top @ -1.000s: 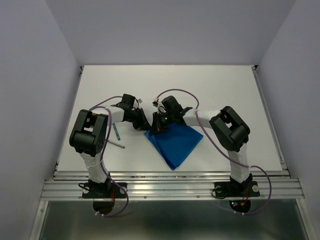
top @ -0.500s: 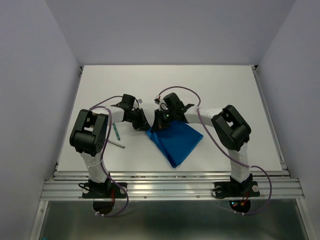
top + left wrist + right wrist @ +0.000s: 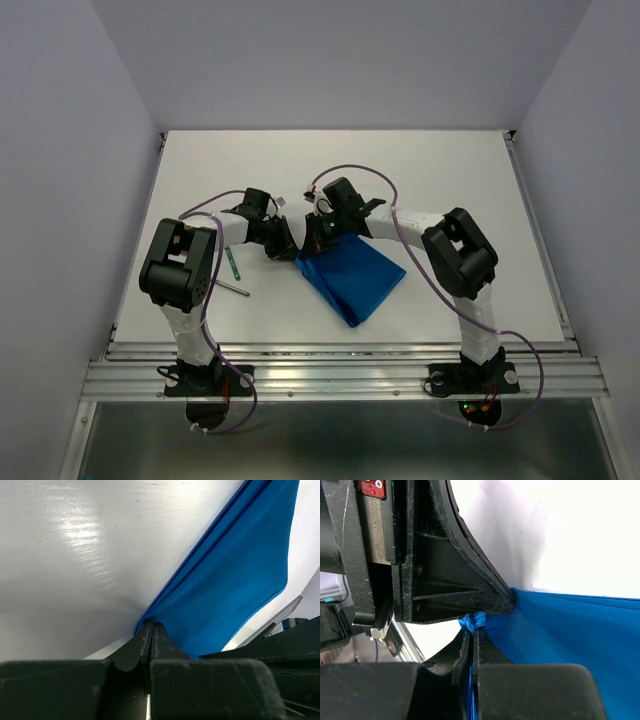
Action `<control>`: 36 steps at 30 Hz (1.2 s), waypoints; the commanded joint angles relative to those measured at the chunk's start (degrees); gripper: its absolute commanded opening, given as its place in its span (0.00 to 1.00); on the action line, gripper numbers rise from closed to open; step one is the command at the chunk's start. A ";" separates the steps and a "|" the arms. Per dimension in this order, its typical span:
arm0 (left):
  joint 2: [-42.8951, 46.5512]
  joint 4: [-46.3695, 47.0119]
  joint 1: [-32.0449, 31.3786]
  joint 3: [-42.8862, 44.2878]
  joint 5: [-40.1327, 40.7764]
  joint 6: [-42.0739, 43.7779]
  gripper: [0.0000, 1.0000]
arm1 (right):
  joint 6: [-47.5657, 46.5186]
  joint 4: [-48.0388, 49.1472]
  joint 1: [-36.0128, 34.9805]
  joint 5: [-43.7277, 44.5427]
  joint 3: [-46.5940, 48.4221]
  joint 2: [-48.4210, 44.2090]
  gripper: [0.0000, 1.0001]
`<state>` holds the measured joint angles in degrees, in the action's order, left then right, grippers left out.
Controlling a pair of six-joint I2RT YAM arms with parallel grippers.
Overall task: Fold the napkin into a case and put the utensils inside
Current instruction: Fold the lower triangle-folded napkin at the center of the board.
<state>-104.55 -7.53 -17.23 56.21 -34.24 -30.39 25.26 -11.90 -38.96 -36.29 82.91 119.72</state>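
Observation:
The blue napkin (image 3: 352, 283) lies folded on the white table (image 3: 450, 180), its far-left corner lifted between both grippers. In the left wrist view my left gripper (image 3: 151, 625) is shut on that corner, and the napkin (image 3: 235, 580) stretches away to the upper right. My right gripper (image 3: 473, 622) is shut on the napkin (image 3: 570, 635) right beside it, a small bunch of cloth poking out past its tips. From above, the left gripper (image 3: 290, 248) and right gripper (image 3: 315, 240) nearly touch. The utensils lie left of the napkin: a teal-handled one (image 3: 233, 262) and a slim grey one (image 3: 235, 289).
The left gripper's black finger (image 3: 445, 580) fills the upper left of the right wrist view, very close to the right jaws. An aluminium rail (image 3: 340, 350) runs along the table's near edge. Grey walls stand on three sides.
The right gripper has drawn back a little toward the far side with the held corner. The napkin's near tip has slid away from the near edge. The left arm has hardly moved.

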 commanded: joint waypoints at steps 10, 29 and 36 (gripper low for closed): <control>-0.13 -2.49 -0.34 -1.45 0.31 2.44 0.06 | -7.23 -3.56 1.87 0.52 6.20 2.80 0.01; 3.47 -6.79 -0.34 1.18 4.96 4.29 0.07 | -11.10 -5.24 1.87 2.46 7.00 7.54 0.01; 9.09 -13.47 -0.34 5.31 12.70 5.61 0.09 | -11.54 -5.24 1.87 1.58 6.03 9.04 0.01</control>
<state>-100.84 -15.35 -17.28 58.06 -26.98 -26.98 15.94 -17.41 -37.45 -36.71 88.09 126.80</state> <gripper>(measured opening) 0.090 0.042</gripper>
